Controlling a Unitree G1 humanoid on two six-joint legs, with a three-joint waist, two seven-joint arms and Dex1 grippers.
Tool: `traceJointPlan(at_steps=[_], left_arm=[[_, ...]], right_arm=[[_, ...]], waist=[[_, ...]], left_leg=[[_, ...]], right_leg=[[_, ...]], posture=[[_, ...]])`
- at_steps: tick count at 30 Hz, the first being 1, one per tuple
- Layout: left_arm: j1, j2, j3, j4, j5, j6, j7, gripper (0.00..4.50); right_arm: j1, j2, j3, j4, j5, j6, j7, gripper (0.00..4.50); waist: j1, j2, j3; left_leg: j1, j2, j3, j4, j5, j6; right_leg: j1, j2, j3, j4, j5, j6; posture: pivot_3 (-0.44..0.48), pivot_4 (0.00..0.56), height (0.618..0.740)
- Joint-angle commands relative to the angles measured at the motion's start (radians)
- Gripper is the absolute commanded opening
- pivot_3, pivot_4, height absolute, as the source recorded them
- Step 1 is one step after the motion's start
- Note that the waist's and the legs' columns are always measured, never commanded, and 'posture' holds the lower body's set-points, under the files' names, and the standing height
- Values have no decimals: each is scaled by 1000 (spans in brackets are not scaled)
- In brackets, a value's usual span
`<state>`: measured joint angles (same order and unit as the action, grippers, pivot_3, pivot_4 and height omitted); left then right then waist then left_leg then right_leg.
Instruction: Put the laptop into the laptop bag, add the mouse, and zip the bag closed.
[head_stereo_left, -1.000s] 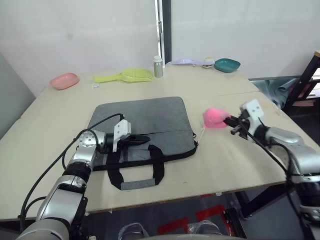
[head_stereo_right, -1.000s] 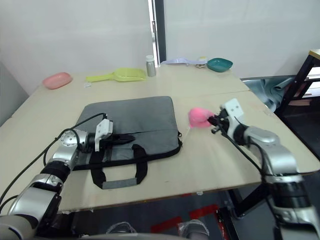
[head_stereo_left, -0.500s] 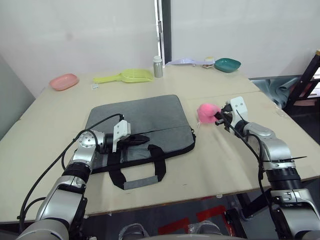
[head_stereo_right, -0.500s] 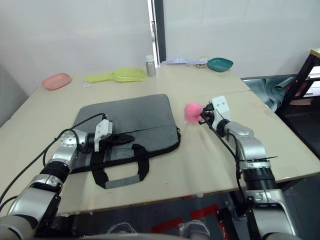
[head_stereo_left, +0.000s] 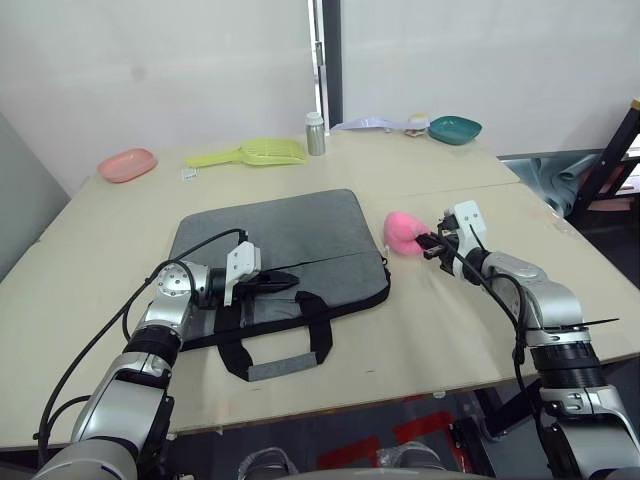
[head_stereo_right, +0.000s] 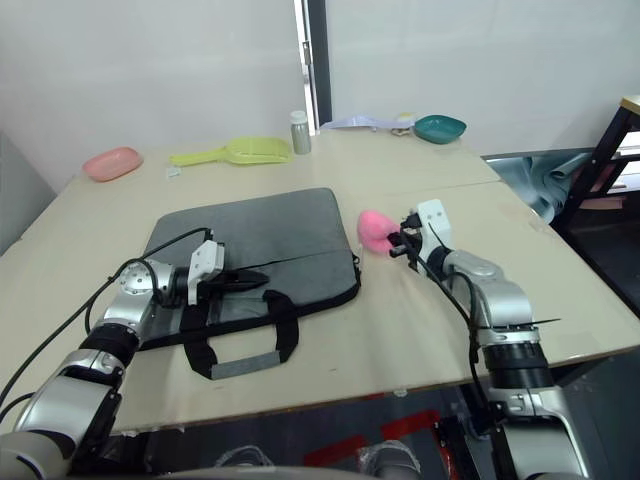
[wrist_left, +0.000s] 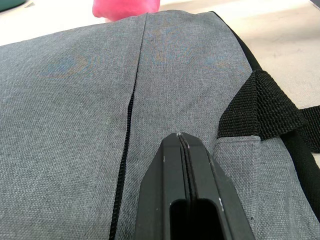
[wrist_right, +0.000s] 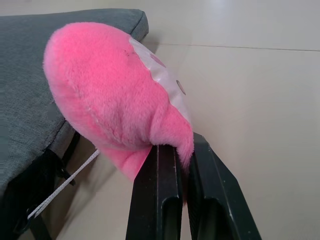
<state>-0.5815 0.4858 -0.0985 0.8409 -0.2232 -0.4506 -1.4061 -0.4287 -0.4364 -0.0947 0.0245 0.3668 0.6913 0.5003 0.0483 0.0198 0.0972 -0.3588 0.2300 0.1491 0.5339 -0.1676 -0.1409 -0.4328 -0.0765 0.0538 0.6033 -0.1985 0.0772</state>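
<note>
Looks like the end of the zip-the-bag-closed step: the right gripper (wrist_right: 182, 150) is pinching the pink plush thing (head_stereo_left: 404, 231) beside the laptop bag (head_stereo_left: 280, 245), the left gripper (wrist_left: 184, 145) rests closed on its zipper seam, so next is letting go of the plush.

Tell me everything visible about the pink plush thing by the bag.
The pink plush is a small rounded lump of fuzzy bright pink fabric with a paler satin-like panel on one side and a thin whitish cord or tag hanging beneath it. The right gripper is shut on its edge, holding it next to the right end of the laptop bag. It looks lifted just above the table; whether it touches the bag cannot be told.
</note>
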Motion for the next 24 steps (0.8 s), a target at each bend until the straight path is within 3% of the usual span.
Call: traceJointPlan(at_steps=[1,11,18,20,24], left_arm=[[83,15,-55,107,95,45,-3,0],[90,14,-48,95,85,49,-1,0],[137,85,57,-135,-23,163,20,0],[169,122,92,-222,-56,214,33,0],[249,198,198,-400,-162,378,83,1231]], right_arm=[[6,-21,-59,-63,24,-2,-3,979],[46,-115,-132,-161,63,3,43,4473],[147,-323,-99,-220,103,-112,385,4473],[164,-370,-100,-199,91,-178,463,4473],[177,-415,-130,-103,83,-287,559,4500]], waist=[[0,0,0],[0,0,0],[-9,-2,4],[-15,-2,4],[-21,-7,9]], left_leg=[[0,0,0,0,0,0],[1,0,0,0,0,0],[-1,1,0,0,0,0],[-4,1,-1,1,0,0],[-9,4,-3,7,0,0]], right_leg=[[0,0,0,0,0,0],[0,1,1,0,0,1],[-1,2,1,-2,0,1],[-4,4,3,-3,2,-5],[-7,9,4,-3,2,-13]], posture=[[0,150,740],[0,150,740],[0,150,740],[0,150,740],[0,150,740]])
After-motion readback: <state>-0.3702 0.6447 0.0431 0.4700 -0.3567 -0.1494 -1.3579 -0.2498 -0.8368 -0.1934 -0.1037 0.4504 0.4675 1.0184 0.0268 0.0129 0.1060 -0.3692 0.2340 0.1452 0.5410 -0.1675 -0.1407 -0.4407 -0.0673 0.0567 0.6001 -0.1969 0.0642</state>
